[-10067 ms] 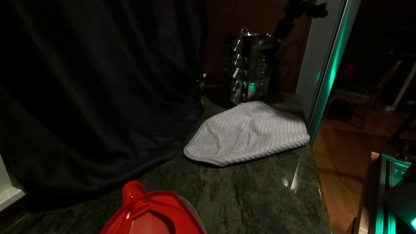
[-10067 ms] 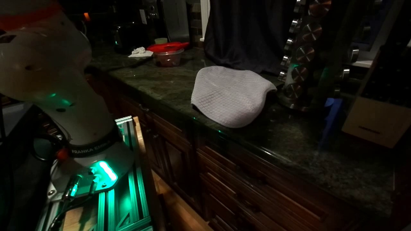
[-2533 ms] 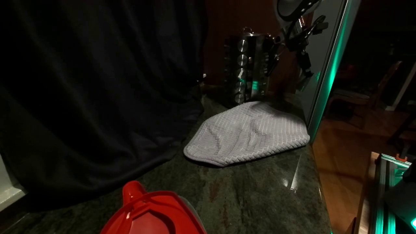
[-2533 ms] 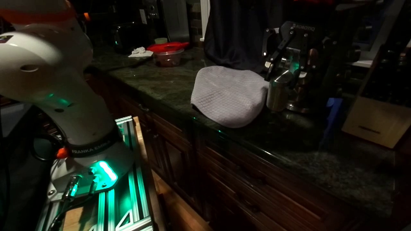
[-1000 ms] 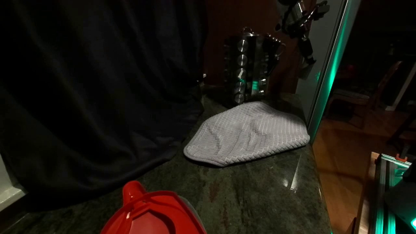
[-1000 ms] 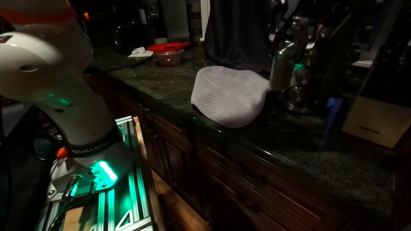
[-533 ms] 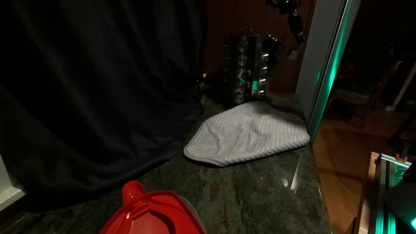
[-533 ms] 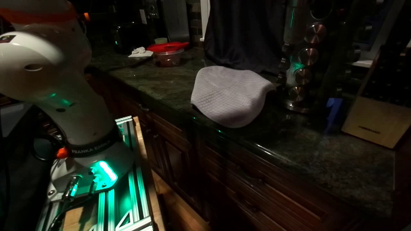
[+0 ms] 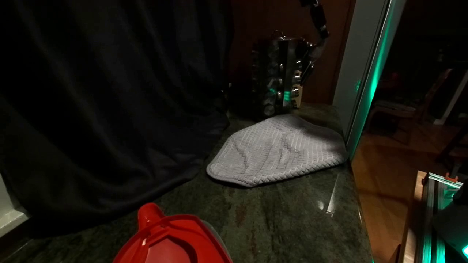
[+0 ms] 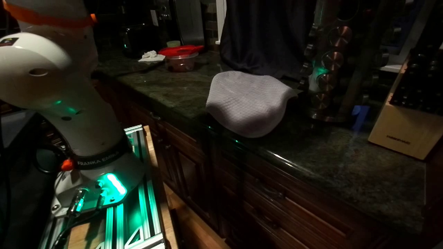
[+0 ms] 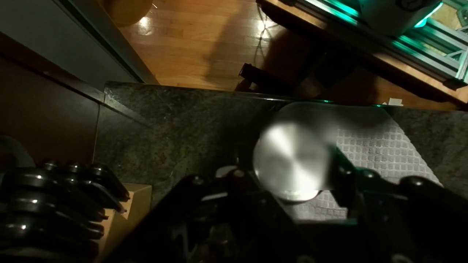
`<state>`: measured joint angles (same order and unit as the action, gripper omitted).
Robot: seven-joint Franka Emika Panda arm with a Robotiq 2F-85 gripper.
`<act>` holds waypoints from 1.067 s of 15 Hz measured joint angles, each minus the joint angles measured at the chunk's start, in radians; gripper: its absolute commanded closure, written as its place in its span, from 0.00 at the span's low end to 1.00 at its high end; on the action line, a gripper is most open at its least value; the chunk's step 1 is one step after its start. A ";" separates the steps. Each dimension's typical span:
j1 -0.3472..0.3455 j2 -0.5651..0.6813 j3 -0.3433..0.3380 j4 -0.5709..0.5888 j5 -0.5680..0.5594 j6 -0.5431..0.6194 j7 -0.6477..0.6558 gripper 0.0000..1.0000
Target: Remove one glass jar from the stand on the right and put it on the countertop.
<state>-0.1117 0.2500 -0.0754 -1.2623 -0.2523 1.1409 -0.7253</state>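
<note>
The stand (image 9: 272, 76) is an upright metal rack of small jars with silvery lids, at the back; it also shows in an exterior view (image 10: 332, 62). My gripper (image 11: 294, 173) is shut on a glass jar. The jar's round silvery lid (image 11: 289, 157) faces the camera between the fingers in the wrist view. In an exterior view the gripper (image 9: 321, 34) is high beside the stand, with the blurred jar (image 9: 316, 53) hanging tilted below it. The jar is held above the dark speckled countertop (image 11: 164, 135), apart from it.
A grey cloth (image 9: 281, 149) lies on the countertop in front of the stand. A knife block (image 10: 401, 128) with black handles stands beyond the stand. A red-lidded container (image 10: 180, 57) and a black curtain (image 9: 109, 109) are farther along. The counter's front edge drops to the floor.
From slightly lower beside the stand 2.5 s ago, my gripper has risen with the jar. In the last second it moved up and towards the stand's side in an exterior view.
</note>
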 measured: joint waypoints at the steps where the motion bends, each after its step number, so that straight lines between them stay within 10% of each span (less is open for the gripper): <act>1: -0.001 0.021 0.000 0.039 0.002 -0.017 0.002 0.75; 16: -0.045 0.238 0.002 0.440 0.148 -0.125 0.061 0.75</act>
<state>-0.1564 0.4880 -0.0738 -0.8221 -0.1040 1.0160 -0.6640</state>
